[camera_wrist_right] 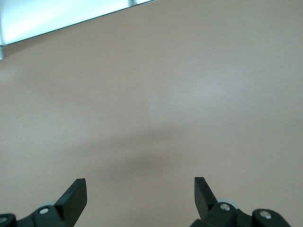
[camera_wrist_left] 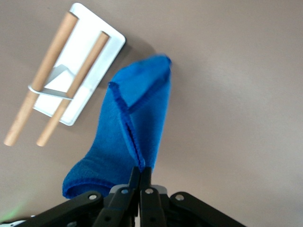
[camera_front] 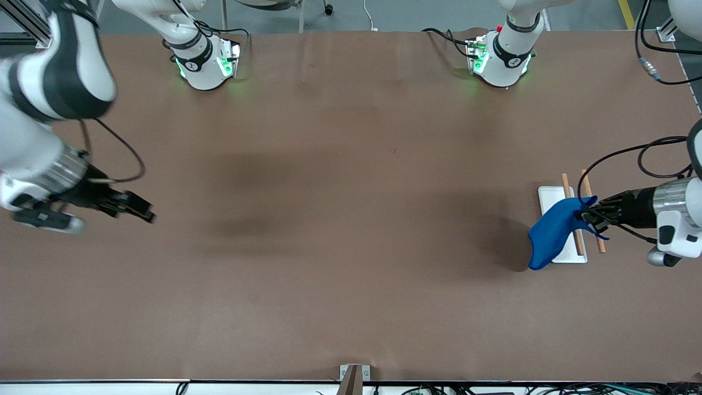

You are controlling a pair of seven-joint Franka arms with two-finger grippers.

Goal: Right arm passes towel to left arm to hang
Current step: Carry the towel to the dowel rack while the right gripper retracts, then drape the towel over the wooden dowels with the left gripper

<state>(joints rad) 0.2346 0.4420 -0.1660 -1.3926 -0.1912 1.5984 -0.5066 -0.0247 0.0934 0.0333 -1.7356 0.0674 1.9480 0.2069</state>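
Note:
The blue towel [camera_front: 551, 236] hangs in folds from my left gripper [camera_front: 586, 215], which is shut on its hemmed edge. It dangles over the side of the hanging rack that faces the right arm's end. The rack is a white tray base [camera_front: 548, 196] with two wooden rods [camera_front: 566, 186] above it. In the left wrist view the towel [camera_wrist_left: 135, 127] drops from the closed fingertips [camera_wrist_left: 147, 174], with the rack's rods [camera_wrist_left: 47, 71] and white base [camera_wrist_left: 112, 41] beside it. My right gripper [camera_front: 143, 211] is moving at the right arm's end, open with nothing between its fingers [camera_wrist_right: 75, 191].
Black cables [camera_front: 652, 148] loop off the left arm near the rack. A metal bracket [camera_front: 351, 377] sits at the table's edge nearest the front camera. The right wrist view shows bare brown table and a pale strip along the table's edge [camera_wrist_right: 47, 23].

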